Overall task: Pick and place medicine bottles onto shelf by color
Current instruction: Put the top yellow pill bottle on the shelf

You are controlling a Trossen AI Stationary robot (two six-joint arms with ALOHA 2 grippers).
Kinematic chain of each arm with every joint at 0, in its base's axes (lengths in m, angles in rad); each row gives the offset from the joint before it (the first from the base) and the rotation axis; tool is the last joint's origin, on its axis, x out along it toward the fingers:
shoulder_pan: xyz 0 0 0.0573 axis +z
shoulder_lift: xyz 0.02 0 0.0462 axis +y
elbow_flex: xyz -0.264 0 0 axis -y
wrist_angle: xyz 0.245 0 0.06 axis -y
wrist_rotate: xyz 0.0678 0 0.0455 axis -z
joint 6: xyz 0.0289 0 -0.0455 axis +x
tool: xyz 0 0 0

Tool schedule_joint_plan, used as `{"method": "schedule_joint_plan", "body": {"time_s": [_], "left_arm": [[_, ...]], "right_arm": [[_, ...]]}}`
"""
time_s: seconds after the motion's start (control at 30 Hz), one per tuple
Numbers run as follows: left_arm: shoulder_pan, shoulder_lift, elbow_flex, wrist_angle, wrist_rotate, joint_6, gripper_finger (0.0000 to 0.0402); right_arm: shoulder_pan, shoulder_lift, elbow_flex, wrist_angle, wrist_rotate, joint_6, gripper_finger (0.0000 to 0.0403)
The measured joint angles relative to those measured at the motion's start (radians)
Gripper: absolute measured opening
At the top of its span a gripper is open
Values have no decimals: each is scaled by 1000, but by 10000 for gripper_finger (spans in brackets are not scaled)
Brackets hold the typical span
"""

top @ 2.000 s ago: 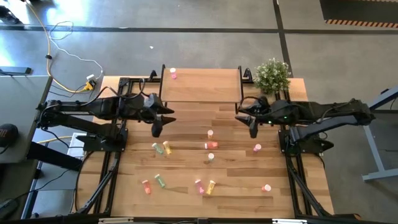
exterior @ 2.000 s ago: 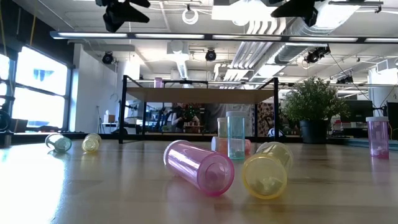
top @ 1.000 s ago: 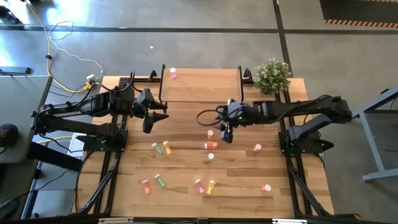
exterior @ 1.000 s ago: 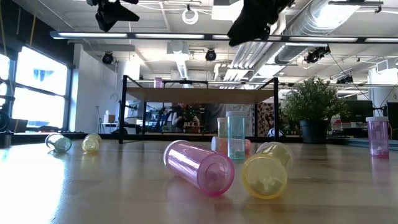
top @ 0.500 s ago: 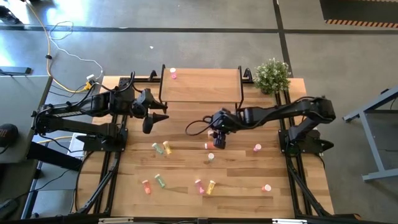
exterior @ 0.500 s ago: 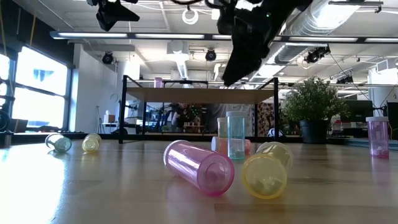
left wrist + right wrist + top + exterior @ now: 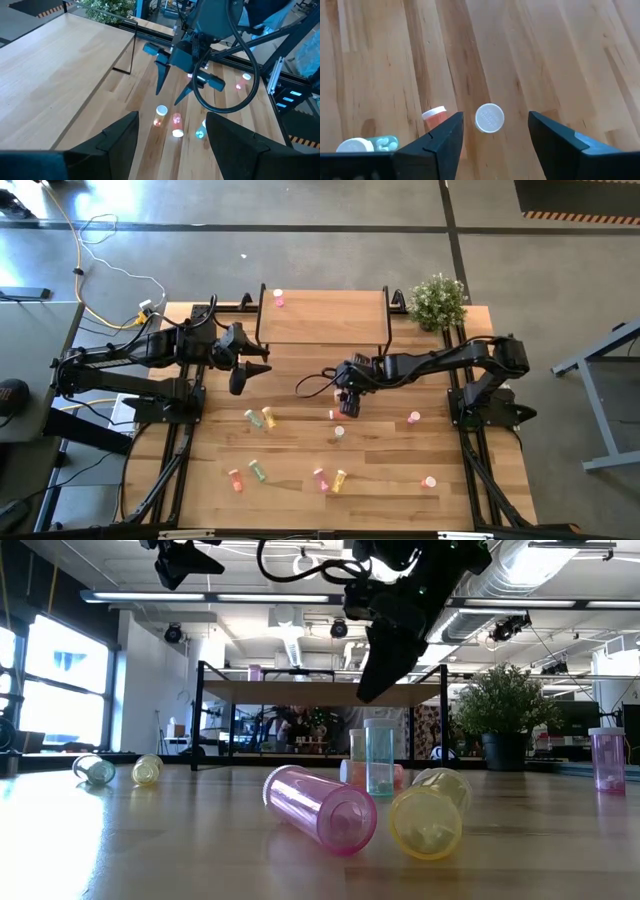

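The right end effector (image 7: 343, 407) hangs over the middle of the plank surface (image 7: 300, 460), in front of the shelf (image 7: 322, 317). Its two dark, tapering fingers (image 7: 161, 80) stand spread apart and hold nothing. Seen through its own wrist view, a round pale cap (image 7: 489, 118) of an upright bottle sits in the gap between the fingers, with an orange bottle (image 7: 435, 115) lying on its side just beside it and a green bottle (image 7: 370, 144) a little further off.

The left end effector (image 7: 240, 384) hovers off the shelf's left front corner, fingers parted and empty.

The bottles are small translucent plastic cylinders with pale flat caps. One pink bottle (image 7: 278, 299) stands on the shelf near its back left corner. The rest lie scattered in front of the shelf: some upright, many on their sides. In the low view a pink bottle (image 7: 320, 808) and a yellow bottle (image 7: 428, 812) lie close together, closed round bottoms facing the camera.

The shelf is a smooth light-wood board on thin black metal legs. A leafy potted plant (image 7: 438, 302) stands just right of it.
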Motion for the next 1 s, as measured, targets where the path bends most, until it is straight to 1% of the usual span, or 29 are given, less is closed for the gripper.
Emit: {"method": "schedule_joint_plan", "body": {"time_s": [0.13, 0.23, 0.67, 0.77, 0.87, 1.0], "left_arm": [[0, 0, 0, 0, 0, 0, 223], [0, 0, 0, 0, 0, 0, 223], [0, 0, 0, 0, -3, 26, 223], [0, 0, 0, 0, -4, 28, 223], [0, 0, 0, 0, -4, 34, 223], [0, 0, 0, 0, -4, 34, 223]], "right_arm": [[-8, 26, 0, 4, -11, -11, 224], [-11, 54, 0, 3, -39, -14, 225], [-16, 120, 0, 66, -43, -40, 224], [-23, 124, 0, 66, -40, -41, 218], [-30, 137, -1, 53, -64, -41, 205], [-31, 141, -1, 70, -70, -41, 189]]}}
